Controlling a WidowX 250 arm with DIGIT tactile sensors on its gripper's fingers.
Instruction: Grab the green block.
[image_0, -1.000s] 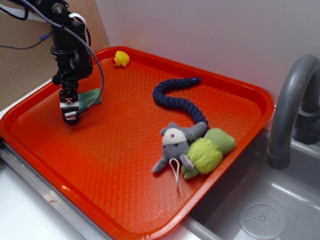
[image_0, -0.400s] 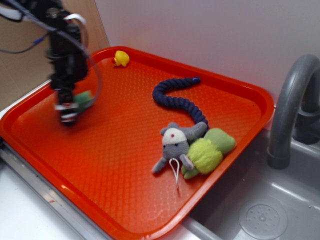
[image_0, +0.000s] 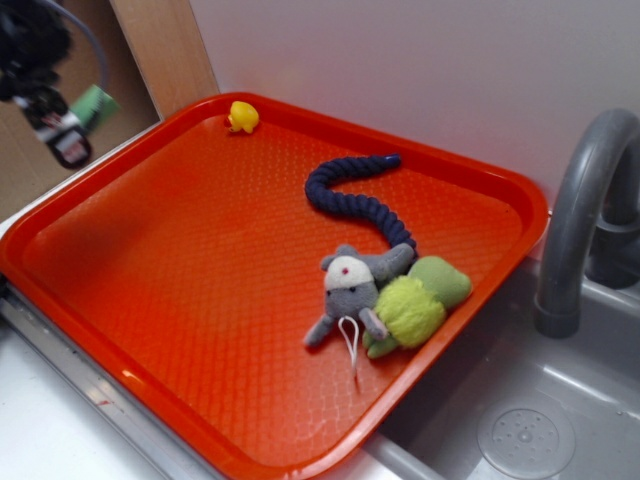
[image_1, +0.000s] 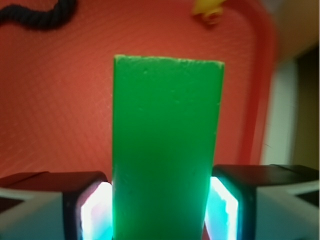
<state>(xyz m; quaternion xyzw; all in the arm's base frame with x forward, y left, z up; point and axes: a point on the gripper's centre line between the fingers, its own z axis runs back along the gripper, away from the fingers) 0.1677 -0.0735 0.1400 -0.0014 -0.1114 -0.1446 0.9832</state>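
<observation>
The green block (image_1: 165, 150) fills the middle of the wrist view, clamped between my two fingers, with the red tray far below it. In the exterior view my gripper (image_0: 62, 135) is blurred at the upper left, lifted above the tray's left edge, and the green block (image_0: 95, 105) sticks out of it to the right. The gripper (image_1: 160, 210) is shut on the block.
The red tray (image_0: 480, 190) holds a yellow duck (image_0: 241, 116) at its far corner, a dark blue rope (image_0: 355, 195), a grey plush mouse (image_0: 350, 290) and a lime-green plush lump (image_0: 415, 305). A grey sink with a faucet (image_0: 580, 210) lies to the right.
My gripper has risen from the tray's left part up and to the left, carrying the green block off the tray surface.
</observation>
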